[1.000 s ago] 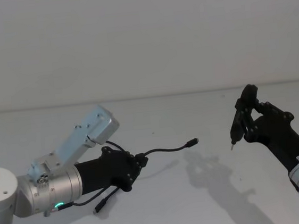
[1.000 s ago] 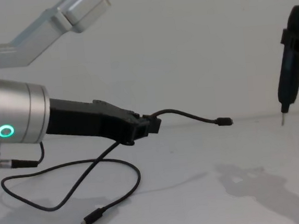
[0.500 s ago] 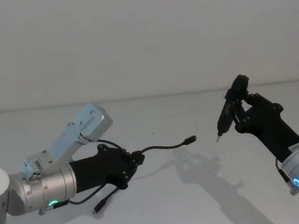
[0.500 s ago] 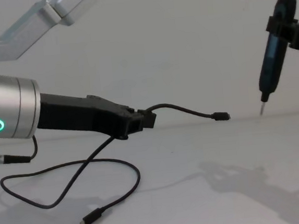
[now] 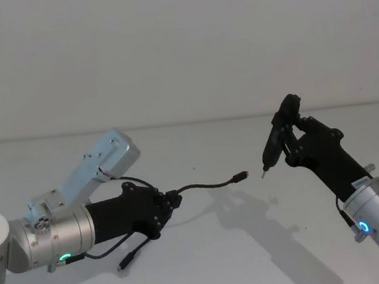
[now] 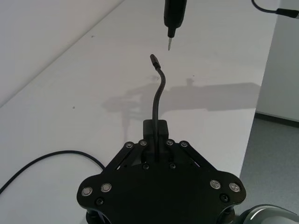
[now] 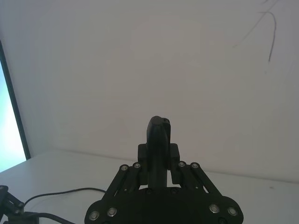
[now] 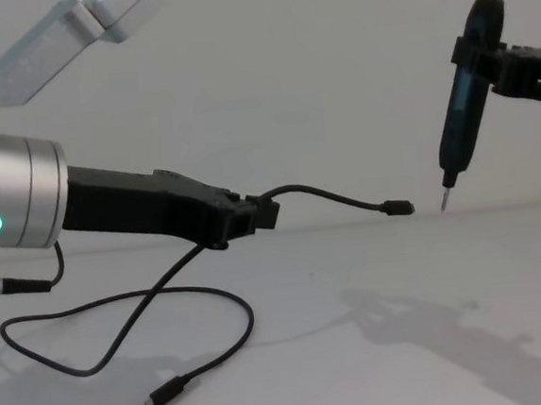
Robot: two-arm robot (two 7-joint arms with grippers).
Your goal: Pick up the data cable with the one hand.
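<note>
**Two grippers face each other, one with the cable, one with the pen tool**

Two black fingers (image 8: 253, 213) of the left gripper (image 5: 171, 201) are closed tight on the data cable (image 8: 170, 301), a little way behind one of its plugs. From the fingertips a short piece of the cable goes forward in the air, first up in a small curve and then almost level, and it ends in a small flat plug (image 8: 400, 208) that touches nothing. In the left wrist view this free piece (image 6: 159, 93) stands out in a bent curve from between the closed fingers. Behind the fingers the rest of the cable hangs down to the white table (image 8: 378, 345), makes a wide loop there and ends in the second plug (image 8: 166, 394), which lies flat on the table near the front edge of the chest view. The gripper sits on a thick silver cylinder (image 8: 9, 197) with a green glowing ring, low over the table on the robot's left side.

The right gripper (image 5: 291, 141) is closed on a slender black pen tool (image 8: 462, 115). It holds the tool high above the table, tilted, with the metal tip (image 8: 445, 201) pointing down. The tip is just beside the free plug of the cable, at about the same height, but a small gap remains between them.
</note>
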